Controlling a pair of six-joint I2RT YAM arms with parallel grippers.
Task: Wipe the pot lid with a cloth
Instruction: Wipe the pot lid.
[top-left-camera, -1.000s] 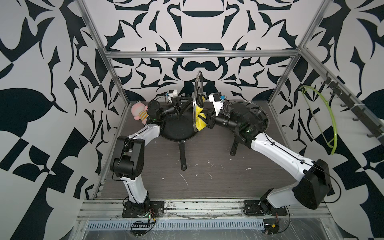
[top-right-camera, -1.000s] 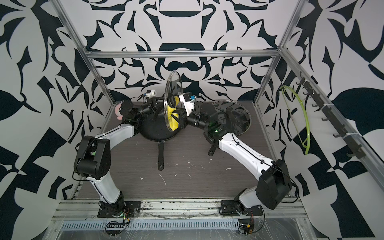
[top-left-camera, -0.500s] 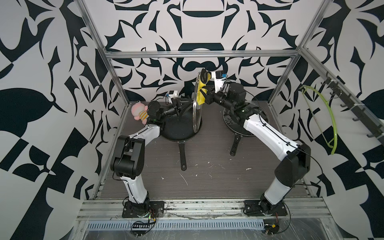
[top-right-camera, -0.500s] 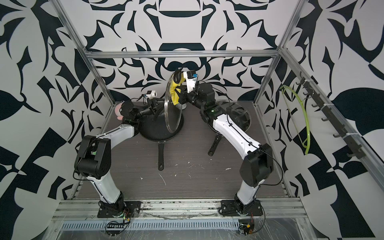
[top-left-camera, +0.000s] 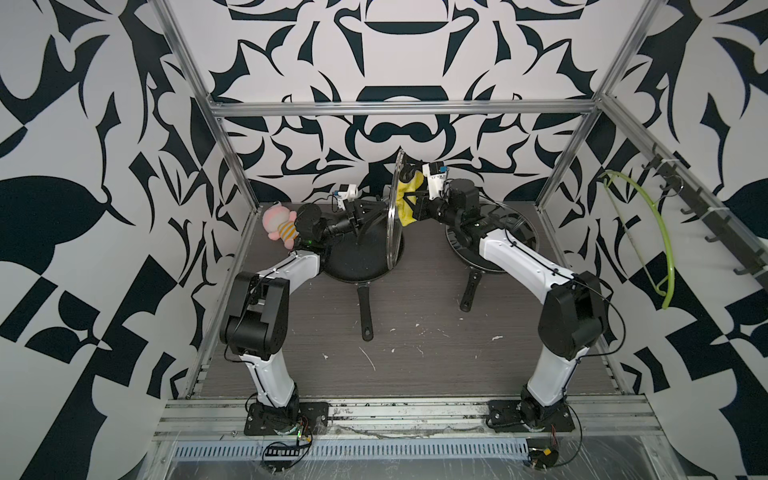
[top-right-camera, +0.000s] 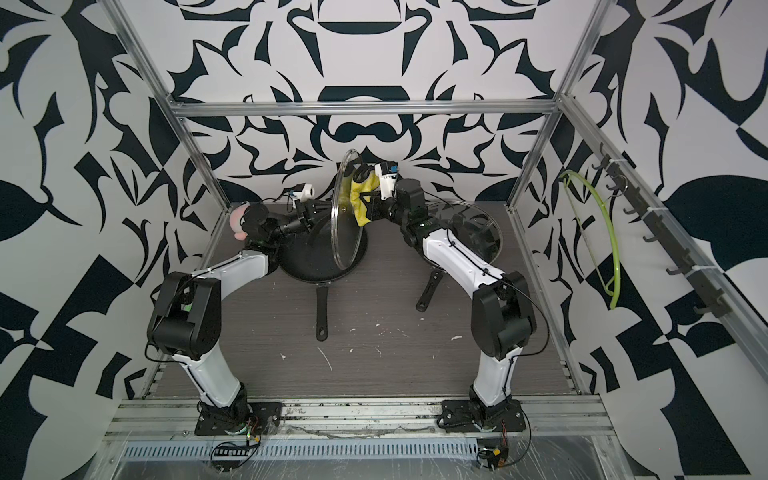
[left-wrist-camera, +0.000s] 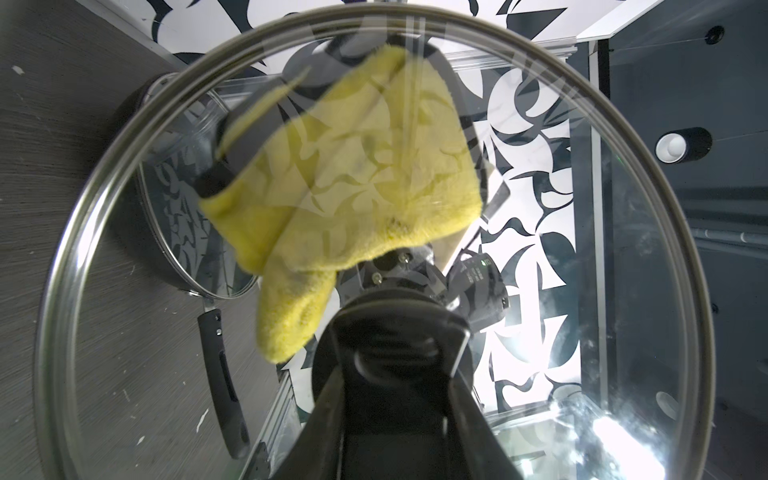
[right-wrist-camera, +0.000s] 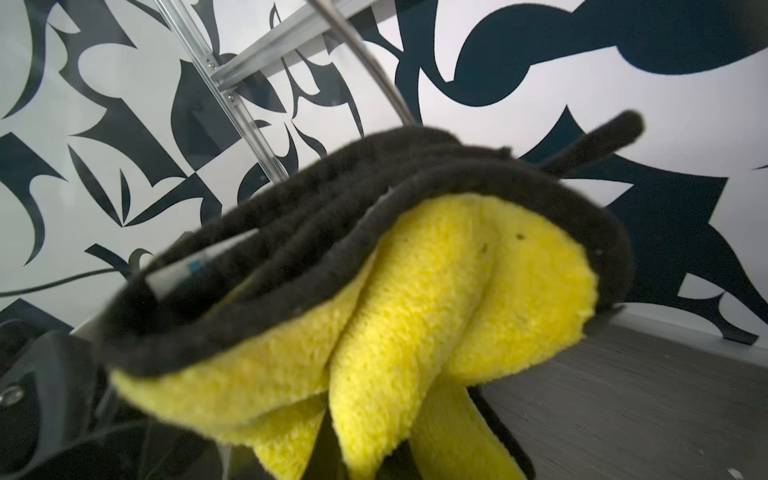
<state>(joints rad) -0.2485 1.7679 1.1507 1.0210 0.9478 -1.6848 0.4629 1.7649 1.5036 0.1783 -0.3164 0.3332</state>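
Two grippers share the wiping: the left gripper (left-wrist-camera: 395, 328) clamps the upright pot lid (left-wrist-camera: 582, 249) by its knob (left-wrist-camera: 390, 361), and the right gripper (top-right-camera: 364, 189), clamped on the cloth (left-wrist-camera: 353, 174), presses the upper glass. Next, sweep lower.

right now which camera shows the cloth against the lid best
The left wrist view: it looks straight through the glass lid and shows most of the cloth spread against its far side. Both top views catch the lid nearly edge-on, the cloth a small patch. The right wrist view shows only bunched cloth close up.
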